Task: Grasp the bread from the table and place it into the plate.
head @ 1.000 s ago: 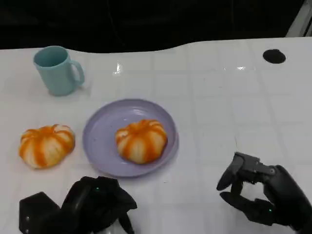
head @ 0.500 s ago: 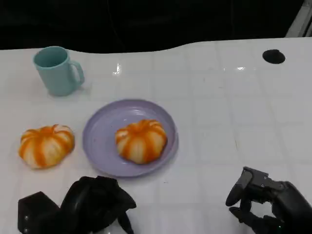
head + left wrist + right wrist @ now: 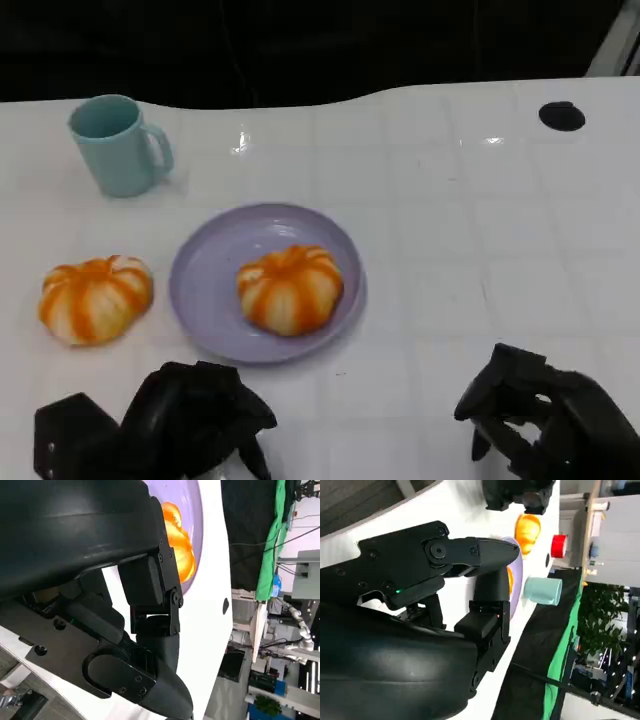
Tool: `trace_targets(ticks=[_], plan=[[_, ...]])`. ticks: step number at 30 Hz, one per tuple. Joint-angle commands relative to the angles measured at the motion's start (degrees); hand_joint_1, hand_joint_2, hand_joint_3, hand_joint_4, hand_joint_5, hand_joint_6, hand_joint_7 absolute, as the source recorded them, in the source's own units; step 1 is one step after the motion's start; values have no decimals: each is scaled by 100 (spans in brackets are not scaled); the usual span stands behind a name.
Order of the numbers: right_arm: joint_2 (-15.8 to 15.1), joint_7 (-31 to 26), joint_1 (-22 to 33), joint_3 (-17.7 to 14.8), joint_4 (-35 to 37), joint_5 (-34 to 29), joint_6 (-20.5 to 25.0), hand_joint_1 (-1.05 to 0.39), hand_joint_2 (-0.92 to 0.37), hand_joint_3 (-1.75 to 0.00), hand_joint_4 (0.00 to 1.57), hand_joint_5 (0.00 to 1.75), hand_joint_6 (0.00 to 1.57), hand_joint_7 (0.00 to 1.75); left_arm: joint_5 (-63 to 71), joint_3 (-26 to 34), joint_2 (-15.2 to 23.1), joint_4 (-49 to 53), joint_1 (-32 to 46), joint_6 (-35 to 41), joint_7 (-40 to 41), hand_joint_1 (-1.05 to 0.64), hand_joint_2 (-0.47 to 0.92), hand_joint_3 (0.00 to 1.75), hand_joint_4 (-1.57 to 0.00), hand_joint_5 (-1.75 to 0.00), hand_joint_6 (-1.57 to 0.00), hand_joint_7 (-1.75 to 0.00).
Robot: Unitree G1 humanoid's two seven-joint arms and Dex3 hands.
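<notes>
One bread [image 3: 290, 288] sits inside the purple plate [image 3: 205, 290], a bit toward the plate's right side. So that part of the job looks done. A second bread [image 3: 95, 298] lies on the white surface [image 3: 480, 230], just to the left of the plate and not touching it. If both breads are meant to go in, this one is left to move.

The left hand [image 3: 195, 420] is low on the near edge of the surface, in front of the plate. It holds nothing. Its fingers look curled in, but I cannot tell for sure how far they are closed. It is the hand closer to the bread on the surface, so I think it would be the one to reach for it.

The right hand [image 3: 540, 415] is at the near right, well apart from the plate and both breads. It holds nothing, and its fingers are bent with a gap between them.

A blue cup [image 3: 118, 143] stands at the back left, away from the plate. A small black spot [image 3: 562, 115] is at the far right.
</notes>
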Motion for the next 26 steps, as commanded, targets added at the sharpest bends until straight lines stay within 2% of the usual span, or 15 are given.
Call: trace_targets(ticks=[1, 10, 26], plan=[[17, 38, -2, -111, -75, 116, 230, -47, -92, -44, 67, 163, 71, 129, -32, 38, 87, -63, 31, 22, 5, -105, 81, 1, -150, -89, -157, -46], [37, 33, 43, -117, -191, 60, 412, -47, -90, -45, 67, 165, 70, 131, -16, 31, 104, -130, 75, 43, 27, -105, 81, 1, -150, -91, -157, -46], [90, 61, 36, -178, -177, 20, 368, -47, -92, -43, 66, 165, 69, 130, -15, 40, 113, -140, 85, 68, 38, -105, 81, 1, -149, -91, -157, -46]])
